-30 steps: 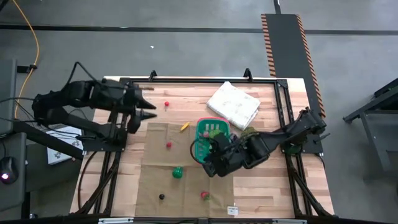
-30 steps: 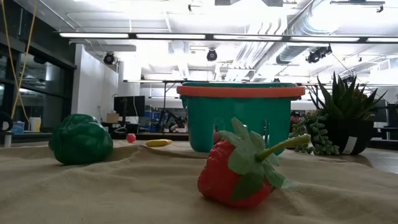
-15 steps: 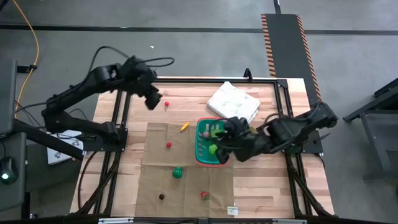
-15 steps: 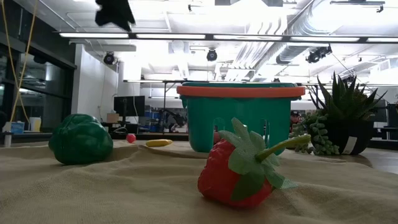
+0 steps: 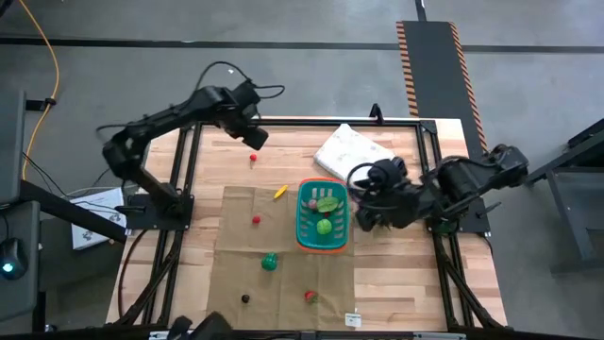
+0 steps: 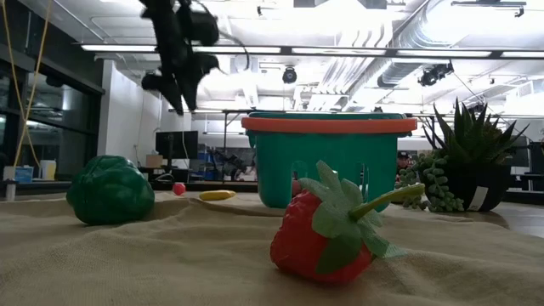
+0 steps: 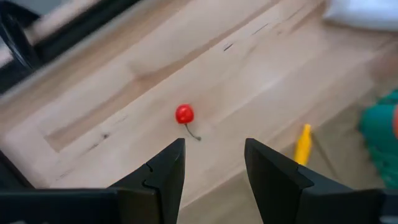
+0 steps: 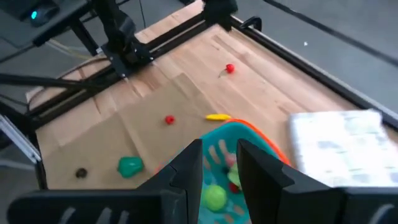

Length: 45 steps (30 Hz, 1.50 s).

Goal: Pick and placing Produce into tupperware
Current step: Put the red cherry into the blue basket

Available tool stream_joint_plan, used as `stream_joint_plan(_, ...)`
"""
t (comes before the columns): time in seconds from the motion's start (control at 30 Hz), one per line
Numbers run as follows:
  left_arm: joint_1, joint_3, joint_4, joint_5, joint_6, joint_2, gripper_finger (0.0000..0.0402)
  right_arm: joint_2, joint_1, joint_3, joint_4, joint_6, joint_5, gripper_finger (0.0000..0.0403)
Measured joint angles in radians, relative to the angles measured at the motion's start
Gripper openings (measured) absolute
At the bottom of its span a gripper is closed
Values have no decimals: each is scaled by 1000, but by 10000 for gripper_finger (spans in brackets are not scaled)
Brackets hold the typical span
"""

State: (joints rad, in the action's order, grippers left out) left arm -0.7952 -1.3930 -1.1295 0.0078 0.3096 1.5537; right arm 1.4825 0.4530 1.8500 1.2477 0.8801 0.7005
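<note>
The teal tupperware sits near the middle of the table on a tan mat, already holding a leafy green piece and a round green ball; it looks stiff and light, and needs no handling now. Loose produce lies around it: a green pepper at about seven o'clock from the basket, a strawberry at six, a small dark piece farther toward seven, a red berry at nine, a yellow piece at ten, and a cherry at about eleven, off the mat on bare wood. The left gripper hovers just beyond that cherry, its fingers parted with a clear gap and nothing between them; in the left wrist view the cherry lies ahead of the fingertips. Judging by its looks, the cherry is a hard, light, smooth little bead that could roll or squirt out, so closing squarely across the round body rather than the thin stem seems safest. The right gripper hangs at three o'clock of the basket, fingers slightly apart and empty. Compared with half a second ago, the left arm has swung in over the cherry, and the right gripper has drawn back off the basket.
</note>
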Motion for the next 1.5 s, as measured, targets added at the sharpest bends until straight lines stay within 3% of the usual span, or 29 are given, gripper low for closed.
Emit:
stream_joint_plan(0.2,-10,0,9,-22,59,149,154,-118,1,0,102,-54,3,89)
stream_joint_plan(0.47,-10,1,11,-53,144,275,154,-238,1,0,111,-155,3,89)
stream_joint_plan(1.5,-11,0,81,-69,118,379,154,-272,-24,0,230,-155,31,89)
